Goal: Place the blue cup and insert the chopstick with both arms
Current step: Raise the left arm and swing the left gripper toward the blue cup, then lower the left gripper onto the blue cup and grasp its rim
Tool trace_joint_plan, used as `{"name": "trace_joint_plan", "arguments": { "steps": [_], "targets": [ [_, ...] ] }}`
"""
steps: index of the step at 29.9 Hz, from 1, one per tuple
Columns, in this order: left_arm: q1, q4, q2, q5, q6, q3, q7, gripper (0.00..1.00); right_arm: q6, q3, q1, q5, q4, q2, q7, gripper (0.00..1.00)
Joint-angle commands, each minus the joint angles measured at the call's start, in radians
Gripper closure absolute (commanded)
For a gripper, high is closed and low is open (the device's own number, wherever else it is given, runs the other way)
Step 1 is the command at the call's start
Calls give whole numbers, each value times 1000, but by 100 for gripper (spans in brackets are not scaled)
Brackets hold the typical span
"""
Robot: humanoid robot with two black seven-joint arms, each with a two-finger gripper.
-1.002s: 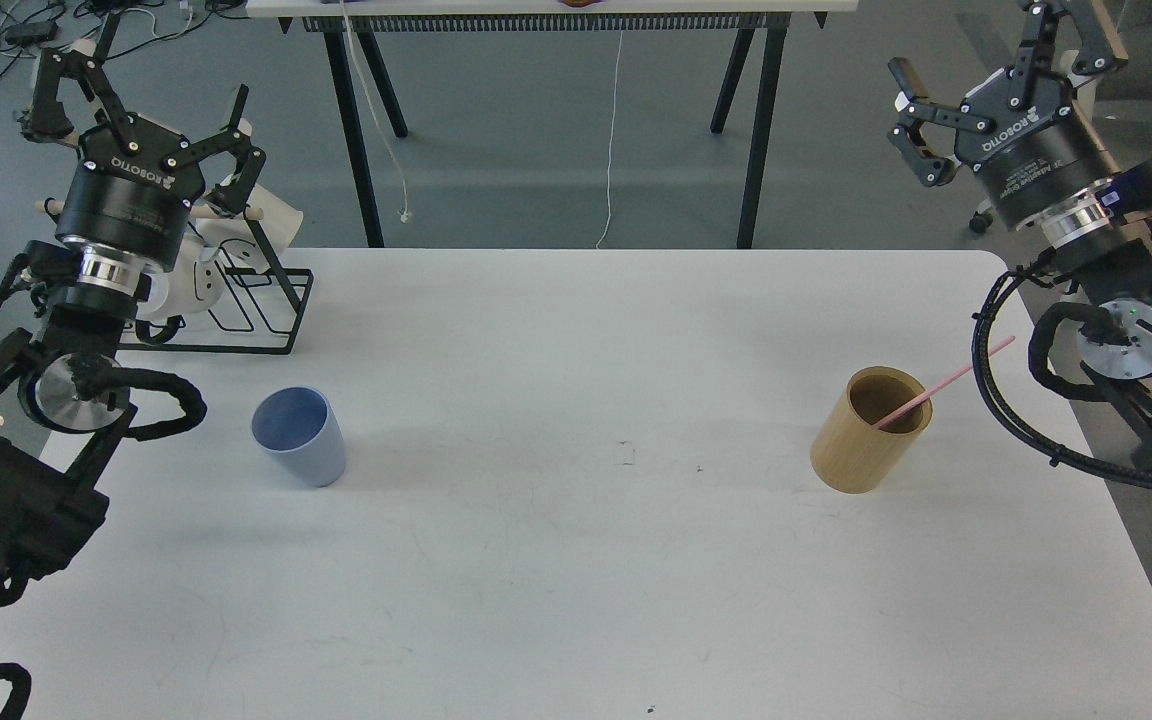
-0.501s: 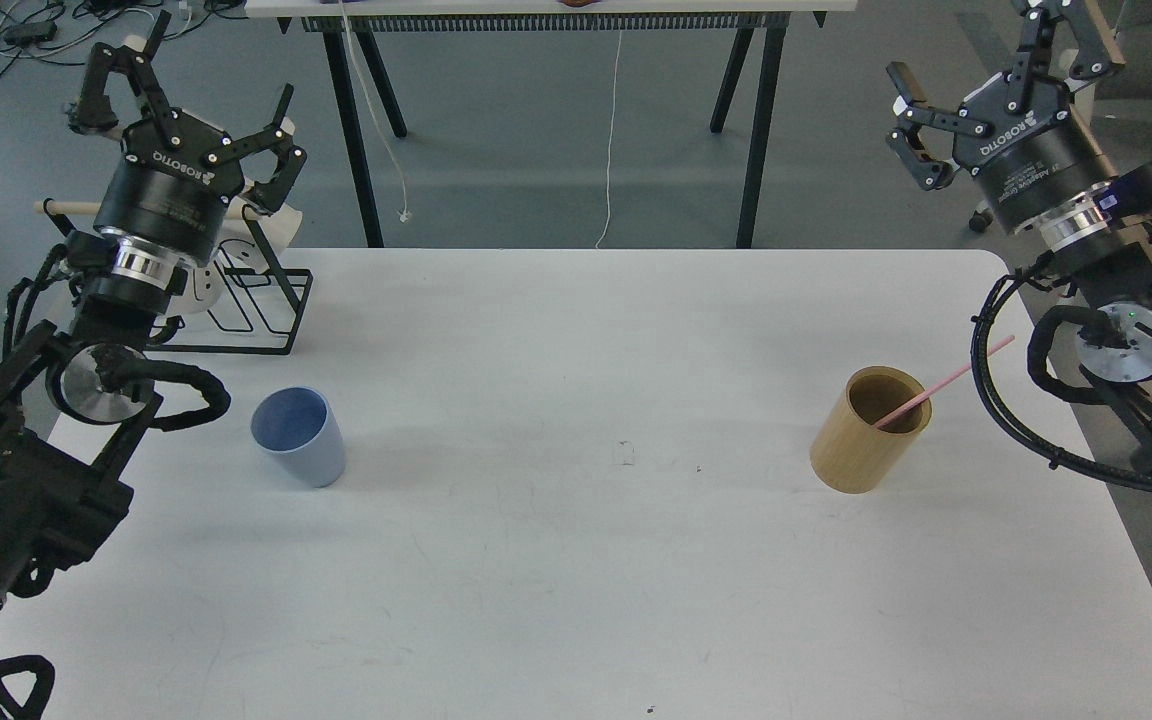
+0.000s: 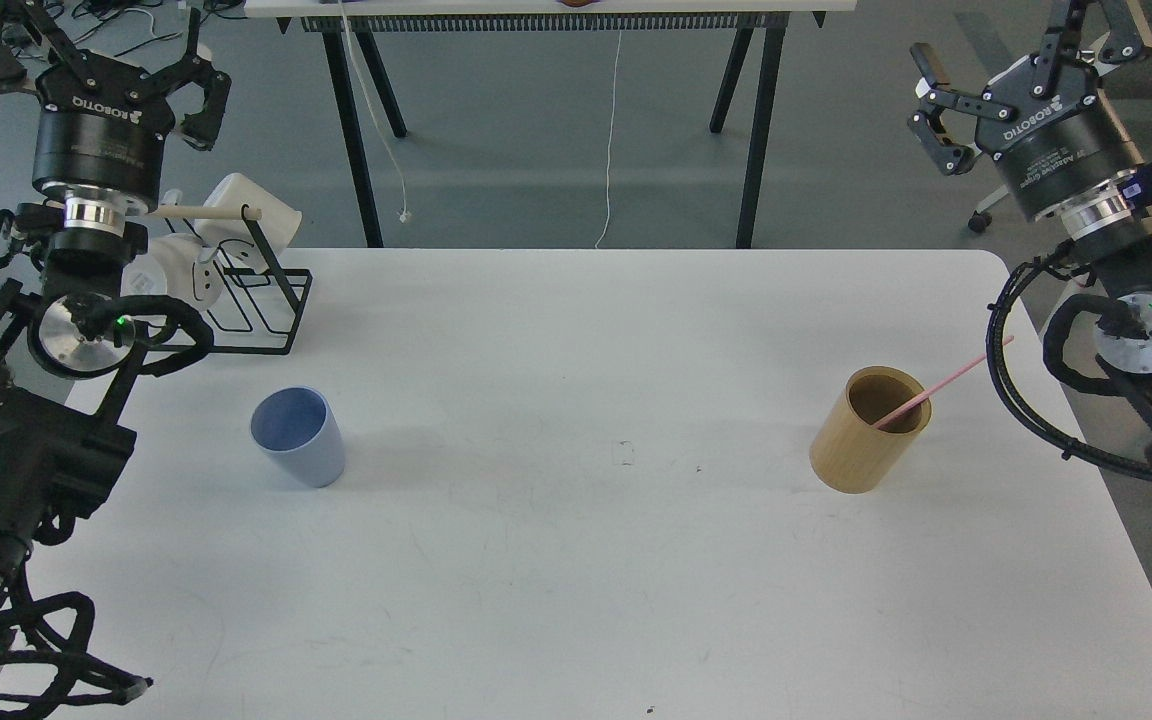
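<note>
Since half a second ago the left gripper [image 3: 96,55] has swung up and back toward the far left corner, away from the table, while the right gripper [image 3: 1021,60] has only lifted slightly. Both are spread wide and carry nothing.

Below the left gripper and nearer to me, past the black wire rack [image 3: 256,300] with its pale dowel, the blue cup [image 3: 299,436] stands upright on the white table [image 3: 576,560], mouth up, well apart from that gripper. It sits on the left half, so the left arm is plainly the nearer one for it.

Under the right gripper, also well apart, the pink chopstick [image 3: 946,381] leans in the tan wooden cylinder [image 3: 870,430]. Its lower end is hidden inside; its long axis slants up and to the right, so the free tip points toward the right arm's side. That tip looks like the natural place to pinch. Neither step has begun.
</note>
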Motion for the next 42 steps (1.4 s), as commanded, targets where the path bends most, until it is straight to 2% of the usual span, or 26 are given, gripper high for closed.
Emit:
{"name": "trace_joint_plan", "arguments": {
  "steps": [1,3,5,7,9,16,22,27,31,35,42],
  "targets": [
    [-4,-65,53,9,0,24,-6,0,0,0,0,0,0,3,0,2],
    [-7,-108,131,15,0,76,-22,0,0,0,0,0,-2,3,0,2],
    [-34,-128,198,22,0,177,-55,0,0,0,0,0,-2,2,0,2],
    [-108,-142,266,51,0,298,-101,0,0,0,0,0,-2,2,0,2],
    [-189,-162,320,108,0,451,-124,0,0,0,0,0,-2,2,0,2],
    [-554,-298,478,255,0,993,-129,0,0,0,-2,0,-3,0,0,2],
    [-890,-378,567,355,0,1378,-133,0,0,1,-3,0,-5,-2,0,2],
    [-1154,-460,545,542,0,1692,-133,0,0,1,-3,0,-5,-2,0,2],
    [-1308,-510,420,729,0,1947,-133,0,0,1,-5,0,-5,0,0,2],
    [-1331,-527,314,873,0,2081,-133,0,0,3,-12,0,-3,-1,0,2],
    [-1328,-513,228,1079,0,2161,-133,0,0,15,-23,0,-2,-3,0,2]
  ]
}}
